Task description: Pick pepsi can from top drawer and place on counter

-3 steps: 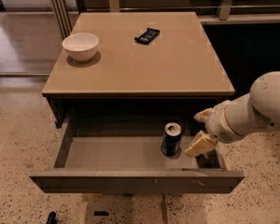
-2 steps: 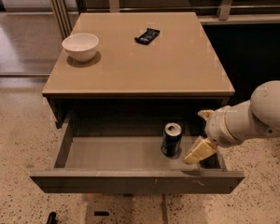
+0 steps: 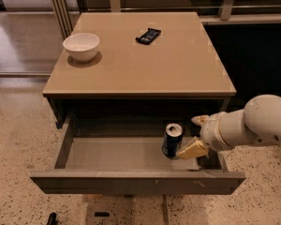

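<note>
White arm point(image 3: 255, 125); at tip, tan-looking gripper point(image 3: 187, 137)

We are seeing a speckled floor point(image 3: 14, 139) and metal posts point(image 3: 61, 8) behind; the end effector point(image 3: 188, 137) is hanging low at right.

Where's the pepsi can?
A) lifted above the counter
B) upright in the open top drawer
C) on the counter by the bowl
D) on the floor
B: the pepsi can stands upright in the open top drawer, toward its right end, with the tool just to its right.
</note>
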You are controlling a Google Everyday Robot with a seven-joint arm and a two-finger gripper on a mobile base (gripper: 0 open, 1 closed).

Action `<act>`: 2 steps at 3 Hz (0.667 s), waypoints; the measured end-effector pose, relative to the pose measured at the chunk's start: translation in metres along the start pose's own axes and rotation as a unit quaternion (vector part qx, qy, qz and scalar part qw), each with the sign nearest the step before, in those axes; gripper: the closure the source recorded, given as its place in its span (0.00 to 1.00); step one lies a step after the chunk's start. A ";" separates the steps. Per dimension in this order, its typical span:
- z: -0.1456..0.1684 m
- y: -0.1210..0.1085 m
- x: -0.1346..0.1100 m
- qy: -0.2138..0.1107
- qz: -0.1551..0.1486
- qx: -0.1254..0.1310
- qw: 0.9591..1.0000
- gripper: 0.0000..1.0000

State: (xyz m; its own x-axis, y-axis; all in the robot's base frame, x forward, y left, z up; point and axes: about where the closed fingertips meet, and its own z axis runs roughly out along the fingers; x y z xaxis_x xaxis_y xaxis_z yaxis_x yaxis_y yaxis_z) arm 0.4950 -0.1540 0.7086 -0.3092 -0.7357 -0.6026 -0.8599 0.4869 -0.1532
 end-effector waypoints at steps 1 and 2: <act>0.016 -0.005 -0.004 -0.015 0.002 0.011 1.000 0.26; 0.034 -0.009 -0.008 -0.027 0.006 0.016 0.999 0.26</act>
State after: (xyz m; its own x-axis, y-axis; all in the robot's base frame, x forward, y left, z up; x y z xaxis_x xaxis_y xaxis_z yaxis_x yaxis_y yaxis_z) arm 0.5194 -0.1368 0.6882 -0.2964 -0.7031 -0.6464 -0.8424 0.5113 -0.1699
